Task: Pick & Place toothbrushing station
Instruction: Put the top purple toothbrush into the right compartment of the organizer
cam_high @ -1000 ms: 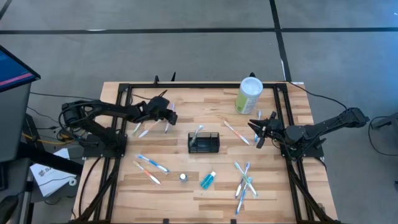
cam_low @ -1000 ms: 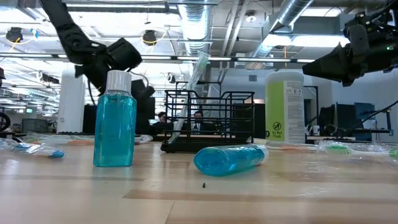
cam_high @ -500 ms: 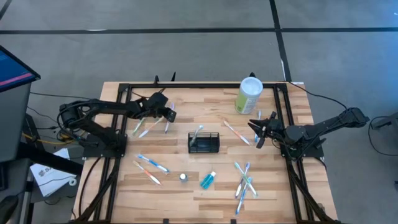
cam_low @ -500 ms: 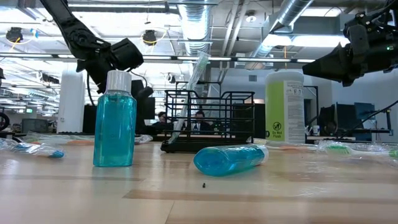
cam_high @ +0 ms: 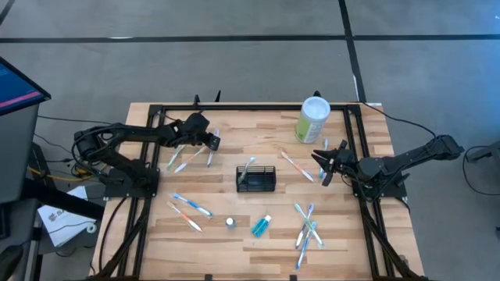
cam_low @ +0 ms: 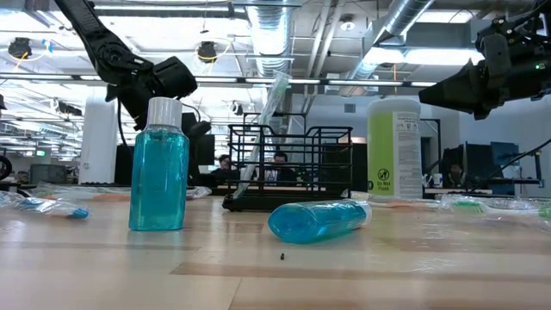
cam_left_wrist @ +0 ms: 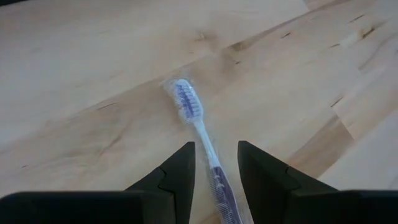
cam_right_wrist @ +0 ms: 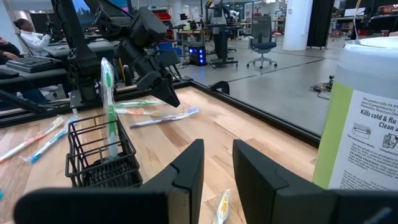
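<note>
While our left gripper (cam_left_wrist: 213,163) hovered spread over a wrapped toothbrush (cam_left_wrist: 198,133), our right gripper (cam_right_wrist: 217,163) waited part-open, empty, near the green canister

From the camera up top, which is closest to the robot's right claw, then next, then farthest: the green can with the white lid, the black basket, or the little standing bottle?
From the right gripper:
1. The green canister, at the table's far edge, near that arm.
2. The black wire caddy, mid-table, with a toothbrush standing in it.
3. The small upright bottle, nearer the front edge, beyond the caddy.
</note>
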Controlling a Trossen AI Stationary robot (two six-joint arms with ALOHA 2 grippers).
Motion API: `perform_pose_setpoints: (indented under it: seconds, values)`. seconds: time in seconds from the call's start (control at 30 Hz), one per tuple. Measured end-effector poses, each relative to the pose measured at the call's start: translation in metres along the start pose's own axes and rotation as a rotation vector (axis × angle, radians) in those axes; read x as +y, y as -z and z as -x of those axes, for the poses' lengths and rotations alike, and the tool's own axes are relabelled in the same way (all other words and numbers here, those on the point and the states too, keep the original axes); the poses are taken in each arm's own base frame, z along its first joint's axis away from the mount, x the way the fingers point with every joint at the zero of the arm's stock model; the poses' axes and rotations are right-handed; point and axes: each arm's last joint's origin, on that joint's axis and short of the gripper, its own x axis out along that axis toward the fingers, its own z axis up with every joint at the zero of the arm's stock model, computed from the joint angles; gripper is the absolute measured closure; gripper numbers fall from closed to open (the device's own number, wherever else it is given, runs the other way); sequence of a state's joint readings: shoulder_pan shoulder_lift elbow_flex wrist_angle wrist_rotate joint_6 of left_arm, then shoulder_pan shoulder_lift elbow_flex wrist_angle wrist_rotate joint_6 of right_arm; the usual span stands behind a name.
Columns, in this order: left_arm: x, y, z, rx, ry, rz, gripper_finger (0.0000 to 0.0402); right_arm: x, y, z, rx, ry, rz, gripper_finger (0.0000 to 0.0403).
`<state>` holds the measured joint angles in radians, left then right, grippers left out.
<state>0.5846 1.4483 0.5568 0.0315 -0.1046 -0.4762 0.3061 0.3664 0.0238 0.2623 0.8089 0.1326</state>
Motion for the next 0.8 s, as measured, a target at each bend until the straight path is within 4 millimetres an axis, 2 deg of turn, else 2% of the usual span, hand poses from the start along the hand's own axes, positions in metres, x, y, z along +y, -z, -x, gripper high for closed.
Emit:
perform_pose_setpoints:
  seconds: [0.47, 0.8]
  values:
    - [-0.001, 0.002, -0.002, 0.016, 0.005, 0.033, 0.0270, 0.000, 0.000, 0.000, -0.001, 0.000, -0.019, 0.0326]
    - [0.001, 0.011, -0.018, 0.063, -0.020, 0.051, 0.0270, 0.000, 0.000, 0.000, 0.000, 0.000, -0.019, 0.0326]
